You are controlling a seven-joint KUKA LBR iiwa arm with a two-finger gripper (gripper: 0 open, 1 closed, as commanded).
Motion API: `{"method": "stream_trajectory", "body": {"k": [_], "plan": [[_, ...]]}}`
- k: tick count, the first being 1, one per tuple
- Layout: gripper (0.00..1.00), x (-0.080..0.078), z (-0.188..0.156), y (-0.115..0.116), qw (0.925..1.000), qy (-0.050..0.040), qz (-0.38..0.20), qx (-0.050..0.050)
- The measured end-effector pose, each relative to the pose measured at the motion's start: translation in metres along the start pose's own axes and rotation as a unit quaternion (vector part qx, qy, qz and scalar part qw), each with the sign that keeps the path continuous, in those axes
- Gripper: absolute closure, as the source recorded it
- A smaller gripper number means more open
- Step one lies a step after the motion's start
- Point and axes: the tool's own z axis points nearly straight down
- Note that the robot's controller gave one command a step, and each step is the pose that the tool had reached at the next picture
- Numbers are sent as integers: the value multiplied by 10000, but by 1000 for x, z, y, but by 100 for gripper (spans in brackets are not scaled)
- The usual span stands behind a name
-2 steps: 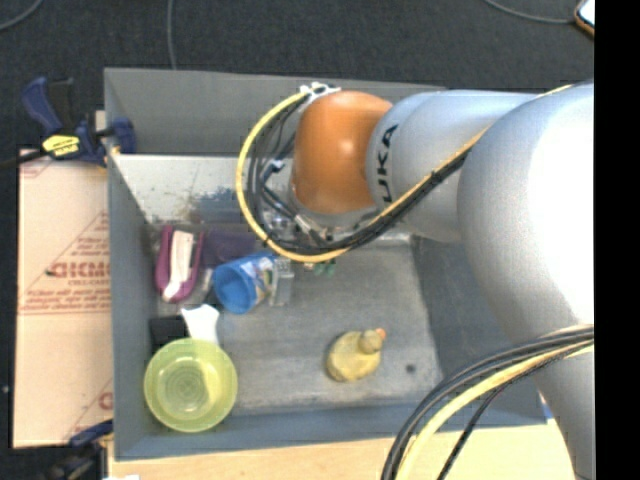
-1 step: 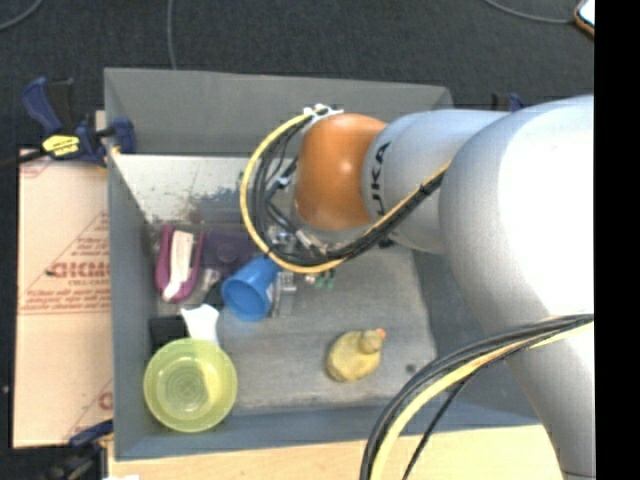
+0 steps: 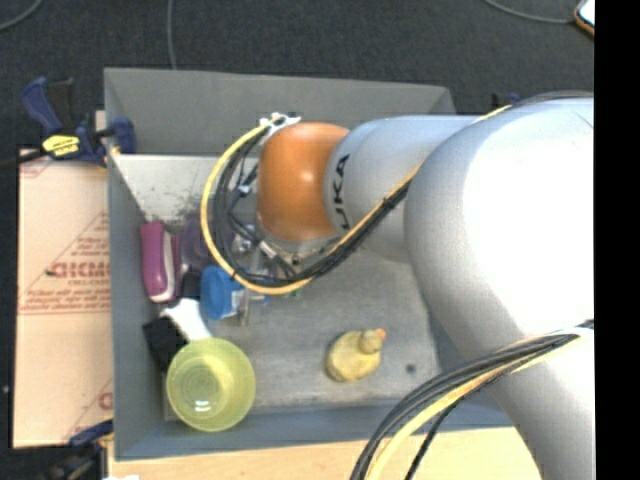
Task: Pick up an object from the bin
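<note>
The gripper [image 3: 244,271] hangs at the left of the bin [image 3: 300,98], just above a small blue thing [image 3: 217,291]; wide or narrow, can't tell.

Black letters [image 3: 340,194] stand on the silver arm [image 3: 400,178], at 3 o'clock of its orange cover [image 3: 295,178]. They run sideways, top to bottom, and read "UKA". The start of the word is cut off where the casing curves away at the cover's edge.
</note>
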Motion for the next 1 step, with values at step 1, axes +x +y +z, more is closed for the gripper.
{"method": "stream_trajectory", "body": {"k": [1], "plan": [[0,-11,-2,-43,9995,12,303,22]]}}
